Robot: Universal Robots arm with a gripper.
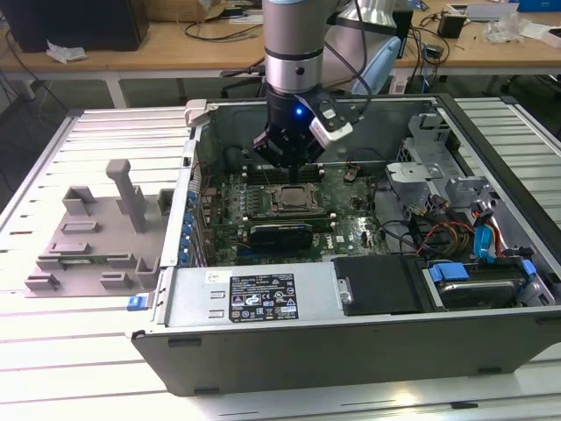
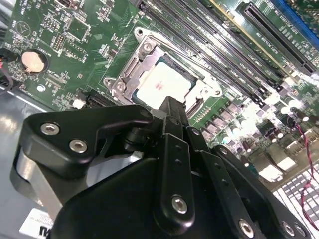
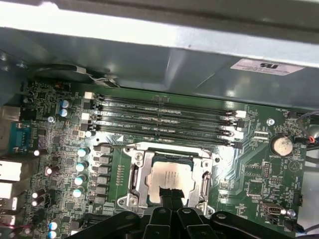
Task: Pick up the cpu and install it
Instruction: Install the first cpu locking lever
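Open grey metal computer case (image 1: pixel 254 346) lying on its side on a white slatted counter (image 1: pixel 53 377), green motherboard (image 1: pixel 355 224) facing up. Silver-and-black robot arm (image 1: pixel 294 53) reaching straight down into the case, small blue light (image 1: pixel 301 110) glowing on its wrist. Black jaws hanging directly over the dark square metal-framed socket (image 3: pixel 136 174) near the board's middle. Jaws pressed together, nothing pinched between them. Small flat square cpu with silvery-white metal top (image 3: pixel 168 179) already seated flat inside the socket frame, square to it, not held. In the first wrist view, joined jaw tips overlapping the cpu's near edge; touching it or just above, cannot tell. Same in the second wrist view: closed tips in front of one corner of the cpu (image 2: pixel 159 82), rest of its top bare. Four long black memory slots (image 3: pixel 164 119) running just beside the socket, parallel to one side. Round silver coin battery (image 3: pixel 282 145) on the board, apart from the socket. Grey plastic tray with moulded blocks (image 1: pixel 88 241) on the counter at the exterior view's left, outside the case, well apart from the jaws. Bundle of coloured cables (image 1: pixel 478 241) and blue clips in the case at the exterior view's right.
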